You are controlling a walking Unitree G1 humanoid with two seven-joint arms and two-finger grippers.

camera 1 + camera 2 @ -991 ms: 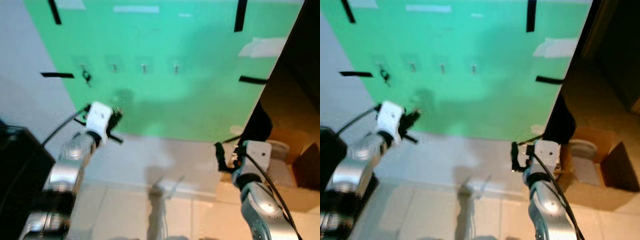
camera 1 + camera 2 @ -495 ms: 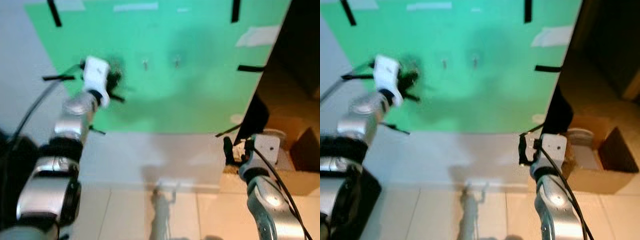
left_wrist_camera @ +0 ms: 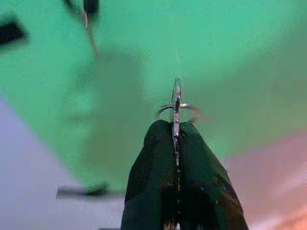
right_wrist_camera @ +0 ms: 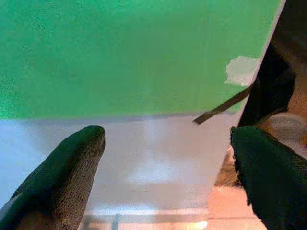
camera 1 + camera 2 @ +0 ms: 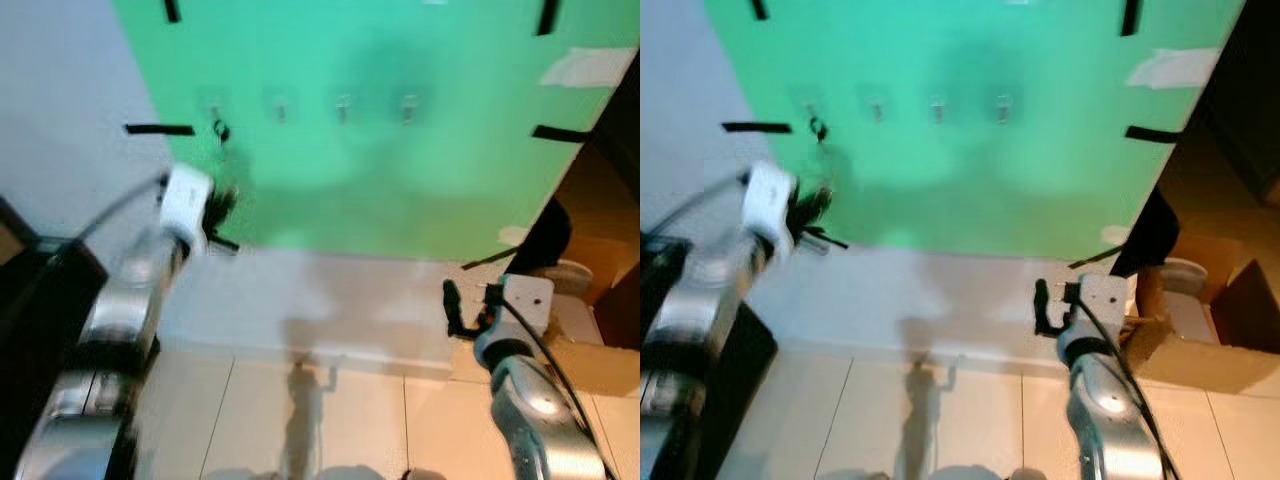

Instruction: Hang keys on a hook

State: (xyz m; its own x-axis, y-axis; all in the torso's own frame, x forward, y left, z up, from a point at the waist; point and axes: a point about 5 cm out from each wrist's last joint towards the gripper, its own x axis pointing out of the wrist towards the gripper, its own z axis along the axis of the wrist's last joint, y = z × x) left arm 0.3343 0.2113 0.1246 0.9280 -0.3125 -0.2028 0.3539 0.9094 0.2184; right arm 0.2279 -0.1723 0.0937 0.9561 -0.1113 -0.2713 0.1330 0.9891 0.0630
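Observation:
A green sheet (image 5: 400, 190) on the wall carries a row of small hooks (image 5: 343, 106). From the leftmost hook (image 5: 215, 108) hangs a small dark item (image 5: 220, 131). My left gripper (image 5: 222, 205) is blurred, a short way below that hook. In the left wrist view its black fingers (image 3: 201, 163) are shut on a silver key ring (image 3: 176, 109), which sticks out past the tips toward the sheet. My right gripper (image 5: 465, 300) is low at the right, in front of the white lower wall, with its fingers (image 4: 72, 163) wide apart and nothing between them.
Black tape strips (image 5: 160, 129) mark the sheet's edges. A dark cabinet (image 5: 40, 330) stands at the left. A dark doorway edge and a cardboard box (image 5: 1230, 320) sit at the right. Pale floor tiles (image 5: 330, 420) lie below the wall.
My left gripper, which was up at the hooks half a second ago, has dropped below them, still holding the ring. The camera has shifted, moving the wall rightward in the picture.

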